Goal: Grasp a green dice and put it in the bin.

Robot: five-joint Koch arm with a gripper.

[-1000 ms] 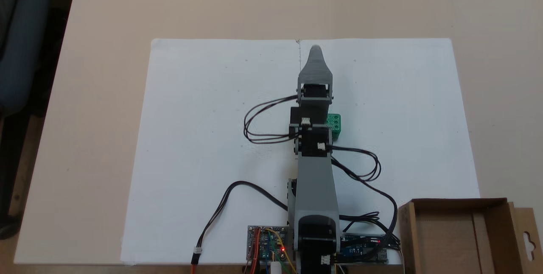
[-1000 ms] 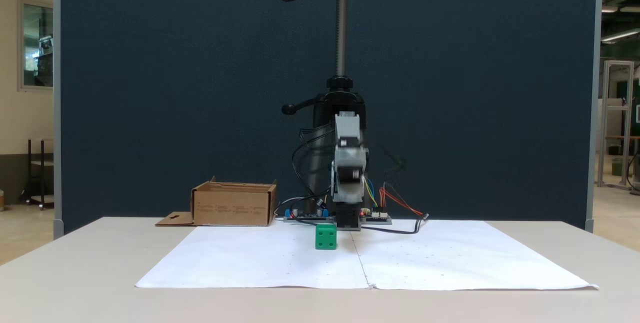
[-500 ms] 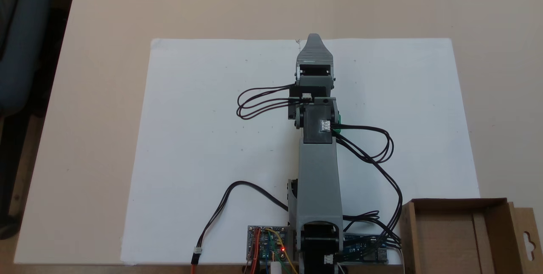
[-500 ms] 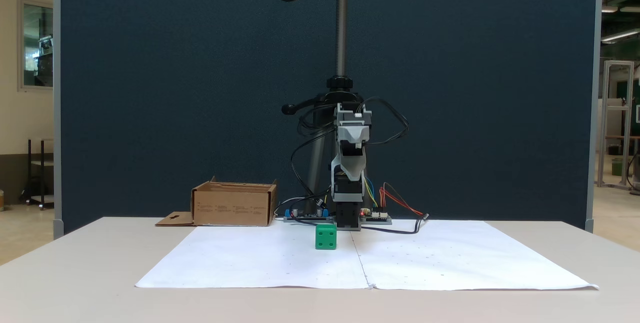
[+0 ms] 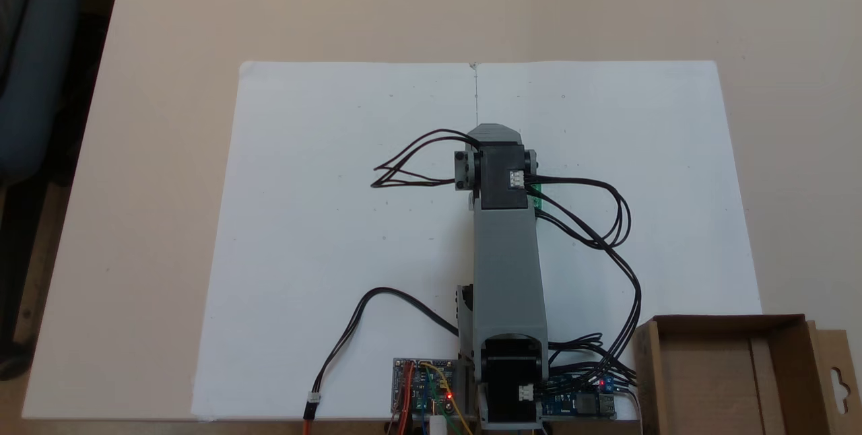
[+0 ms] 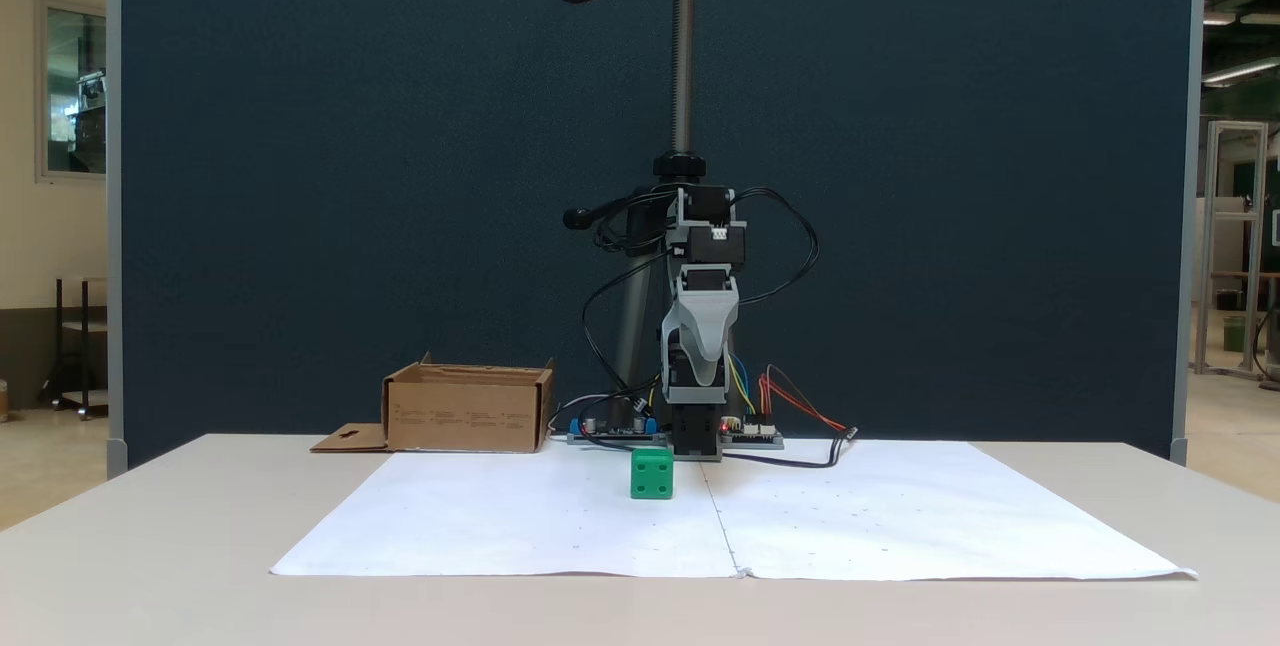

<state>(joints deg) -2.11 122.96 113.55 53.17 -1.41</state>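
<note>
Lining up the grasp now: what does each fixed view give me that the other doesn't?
A fixed view: the dice whole on the paper, the gripper hanging high above it. A fixed view: the bin's floor; the arm hides most of the dice. Both: dice and bin, well apart.

A pale beige, smooth-topped desk (image 5: 155, 118) carries everything. Spread flat across its middle lie two white paper sheets (image 5: 323, 219), joined edge to edge along a centre seam. On the paper, just beside that seam, sits the small bright green plastic dice (image 6: 651, 474) with round pip dimples, upright on one face. At one desk corner, over the paper's corner, rests the shallow brown cardboard bin (image 5: 724, 374), its keyhole-cut flap (image 6: 348, 439) lying flat on the desk surface beside it.
</note>
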